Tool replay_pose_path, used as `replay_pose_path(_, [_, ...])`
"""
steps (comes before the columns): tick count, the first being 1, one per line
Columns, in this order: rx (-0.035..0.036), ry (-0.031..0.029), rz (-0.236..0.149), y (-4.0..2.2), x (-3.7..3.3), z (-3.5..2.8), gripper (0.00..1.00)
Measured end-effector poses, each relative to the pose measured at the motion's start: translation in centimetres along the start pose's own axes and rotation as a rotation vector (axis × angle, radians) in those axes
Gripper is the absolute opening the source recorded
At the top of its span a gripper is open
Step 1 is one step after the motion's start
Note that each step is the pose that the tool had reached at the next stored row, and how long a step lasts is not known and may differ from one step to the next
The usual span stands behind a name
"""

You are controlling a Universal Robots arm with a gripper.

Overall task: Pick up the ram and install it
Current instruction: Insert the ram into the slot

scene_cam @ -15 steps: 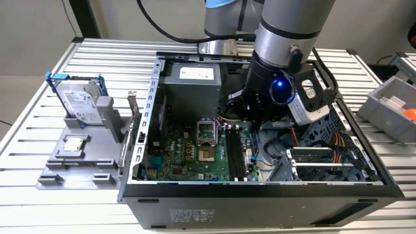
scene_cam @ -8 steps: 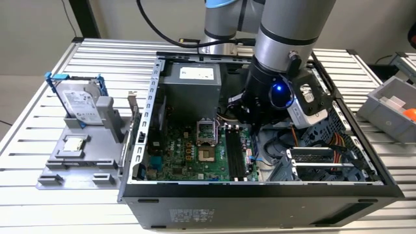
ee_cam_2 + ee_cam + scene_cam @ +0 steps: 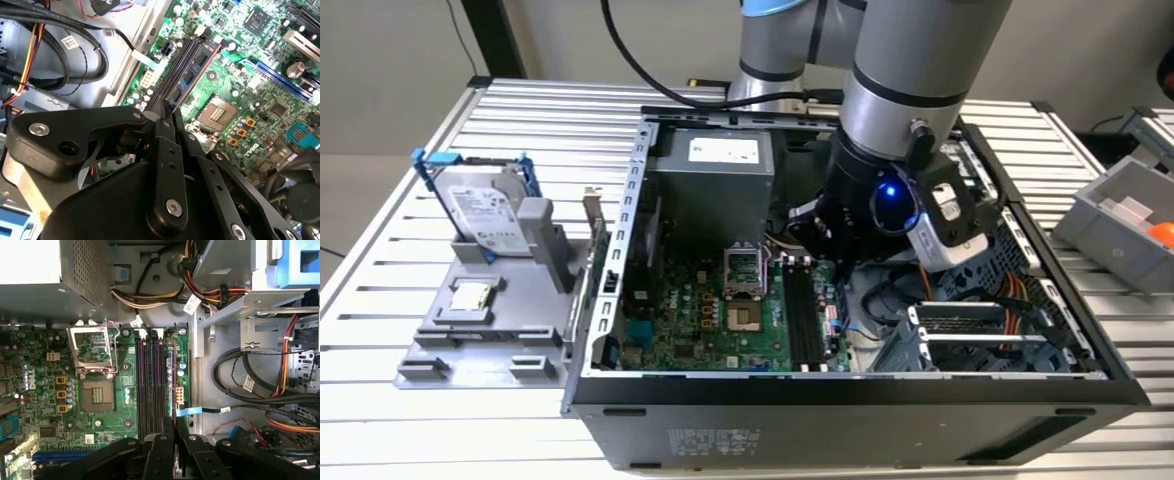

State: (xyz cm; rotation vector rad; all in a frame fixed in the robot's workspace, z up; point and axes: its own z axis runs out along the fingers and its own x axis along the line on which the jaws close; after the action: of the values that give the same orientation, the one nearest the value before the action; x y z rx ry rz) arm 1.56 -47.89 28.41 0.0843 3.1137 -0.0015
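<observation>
Exterior view, left to right: a grey tray (image 3: 480,335) at left carries a blue-framed hard drive (image 3: 487,210) and a small square processor chip (image 3: 470,296); the open computer case (image 3: 854,400) fills the centre, with the arm (image 3: 921,60) reaching down into it. In both wrist views the gripper (image 3: 169,107) pinches the ram (image 3: 192,67), edge-on, at the black memory slots (image 3: 150,385) beside the empty processor socket (image 3: 97,395).

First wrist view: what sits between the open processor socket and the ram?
Empty black memory slots run side by side between the processor socket and the ram, in the first wrist view.
</observation>
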Motion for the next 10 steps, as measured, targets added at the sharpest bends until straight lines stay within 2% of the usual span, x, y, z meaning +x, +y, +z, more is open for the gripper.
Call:
replay_pose_path(4, [0.0003, 0.0001, 0.000, 0.00, -0.01, -0.01, 0.00])
replay_pose_path(10, [0.0001, 0.0000, 0.000, 0.04, -0.17, 0.40, 0.00])
